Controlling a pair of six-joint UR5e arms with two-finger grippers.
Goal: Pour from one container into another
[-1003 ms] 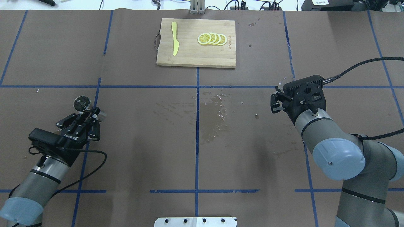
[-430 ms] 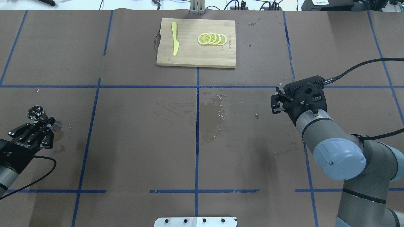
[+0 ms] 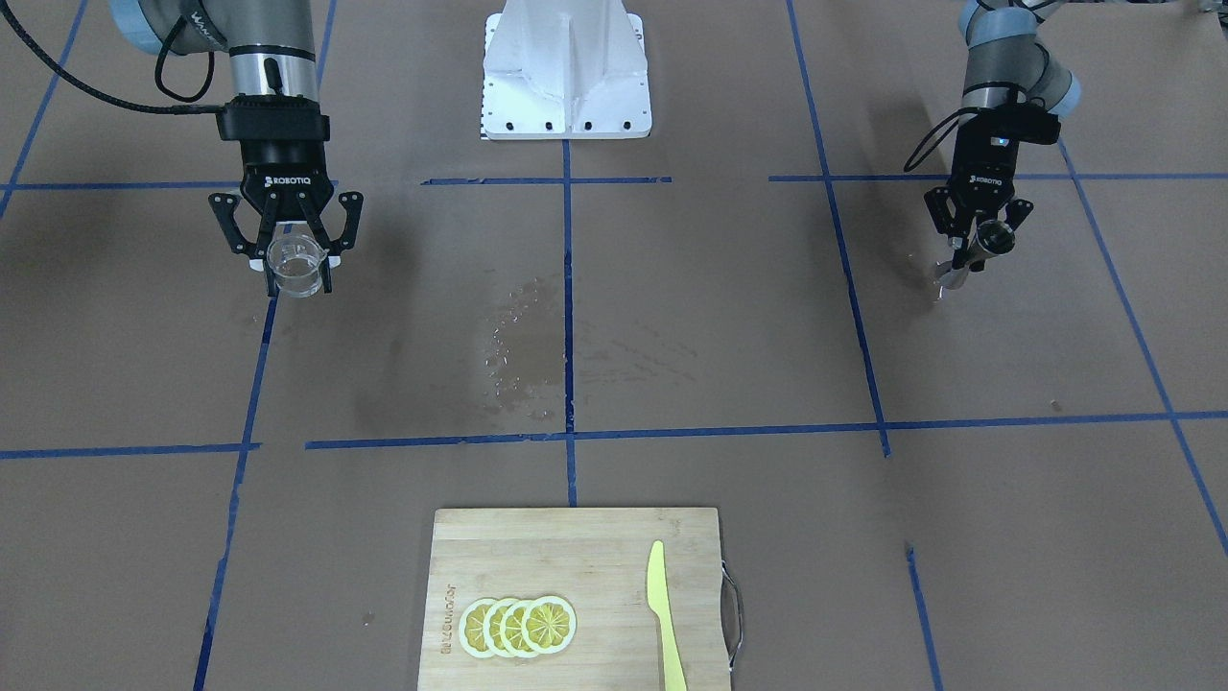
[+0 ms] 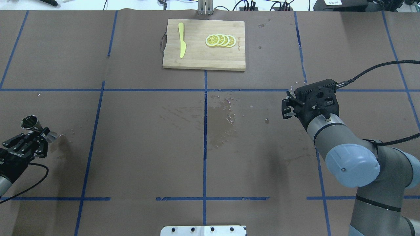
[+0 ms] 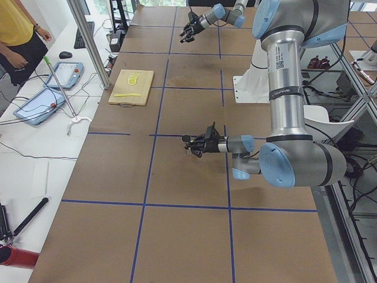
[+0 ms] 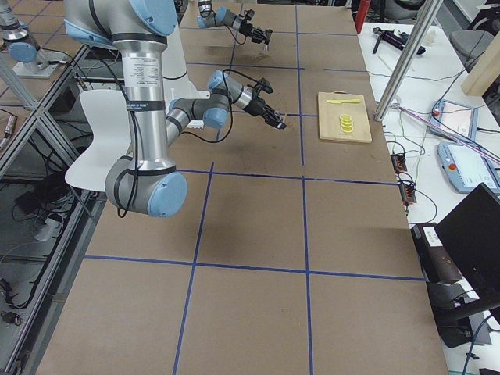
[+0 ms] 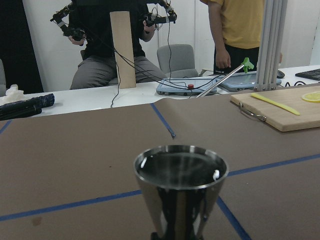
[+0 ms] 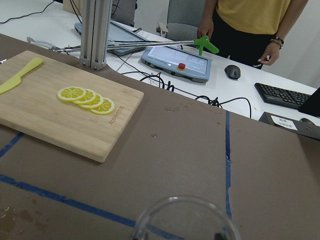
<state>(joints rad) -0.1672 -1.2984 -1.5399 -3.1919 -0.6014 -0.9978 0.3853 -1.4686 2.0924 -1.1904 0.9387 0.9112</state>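
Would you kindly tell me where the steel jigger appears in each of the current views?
Front-facing: jigger upper right.
Overhead: jigger far left edge.
Exterior left: jigger at centre.
Exterior right: jigger top centre, tiny.
Left wrist: jigger bottom centre, close up.
Right wrist: not in it.
Shared landmark: cutting board.

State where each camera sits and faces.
Front-facing: across the table, facing the robot; right hand holds a clear glass cup, left hand a silvery hourglass steel jigger.
Overhead: behind the robot, looking forward; left arm, right arm.
Exterior left: table's end, left arm near.
Exterior right: opposite end, right arm near.
Left wrist: over the jigger, toward operators.
Right wrist: over the cup's rim.
Shared: both wrists see the wooden cutting board.
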